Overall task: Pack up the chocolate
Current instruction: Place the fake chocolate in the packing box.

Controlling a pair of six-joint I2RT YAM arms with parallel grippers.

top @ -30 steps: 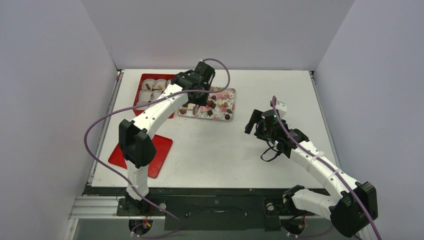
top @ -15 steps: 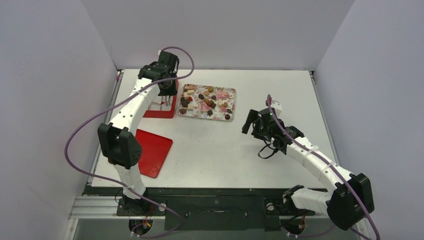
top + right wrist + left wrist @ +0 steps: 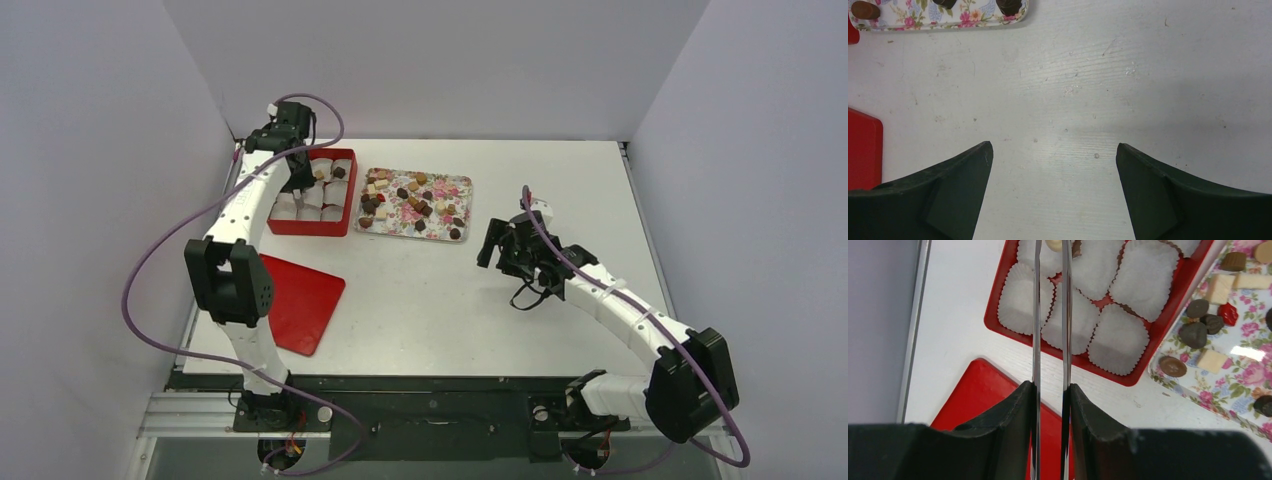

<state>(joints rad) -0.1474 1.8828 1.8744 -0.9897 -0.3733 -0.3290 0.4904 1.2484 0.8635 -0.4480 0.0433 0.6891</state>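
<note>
Several chocolate pieces (image 3: 413, 203), dark, light brown, cream and one red, lie on the floral tray (image 3: 459, 187); some show in the left wrist view (image 3: 1202, 329). The red box (image 3: 342, 226) holds white paper cups (image 3: 1116, 339), most of them empty; a few far cups hold pieces (image 3: 338, 172). My left gripper (image 3: 297, 188) hangs over the box's left side. Its long thin metal fingers (image 3: 1036, 315) stand close together on a cream chocolate (image 3: 1052, 244) at their tips. My right gripper (image 3: 497, 245) is open and empty above bare table (image 3: 1054, 150).
A flat red lid (image 3: 305, 305) lies on the table near the left arm, also seen in the left wrist view (image 3: 973, 390). The tray's near edge shows at the top left of the right wrist view (image 3: 948, 22). Walls enclose the table on three sides.
My left gripper moved left from the floral tray to over the red box. My right arm shifted slightly left and stayed open.
</note>
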